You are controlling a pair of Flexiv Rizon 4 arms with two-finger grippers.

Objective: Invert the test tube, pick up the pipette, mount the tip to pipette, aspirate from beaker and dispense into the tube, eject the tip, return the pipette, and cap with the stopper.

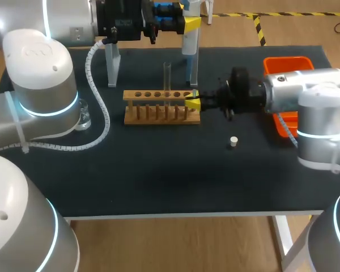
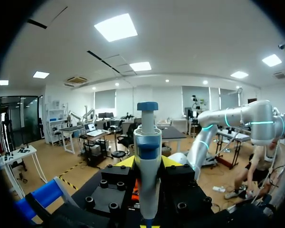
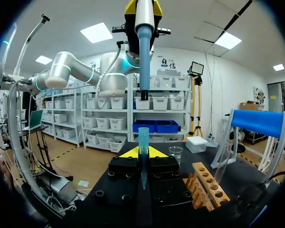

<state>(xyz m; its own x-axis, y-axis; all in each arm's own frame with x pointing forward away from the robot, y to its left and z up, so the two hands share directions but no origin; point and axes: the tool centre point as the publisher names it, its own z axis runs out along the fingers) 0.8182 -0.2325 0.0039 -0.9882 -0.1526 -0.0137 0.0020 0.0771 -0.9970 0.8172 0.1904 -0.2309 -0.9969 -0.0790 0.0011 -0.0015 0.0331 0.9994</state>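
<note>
From the head view, my left gripper (image 1: 188, 25) hangs over the far side of the table, clenched on the pipette (image 1: 190, 41), which points nose down. My right gripper (image 1: 192, 103) is held in the air above the end of the wooden rack (image 1: 158, 113), almost directly beneath the pipette. What its fingers pinch is too small to make out from here. The test tube (image 1: 167, 76) stands upright, mouth up, in the rack. The stopper (image 1: 233, 141) lies alone on the mat nearer me, and the beaker (image 1: 83, 116) stands near my left arm.

In the left wrist view, the pipette's body fills the space between my fingers. They grip it from both sides, with its plunger end standing ahead of them.

In the right wrist view, my fingers are closed on the tip (image 3: 143, 142), held upright with its open mouth facing the pipette's nozzle. The nozzle hangs straight above the tip and well apart from it.

I judge the step in hand to be mounting the tip. To do it well, I should hold the tip steady and plumb, then centre the nozzle over its mouth. The pipette should come straight down along that axis with no sideways lean and press firmly enough to seat. After that, my right fingers can release.
</note>
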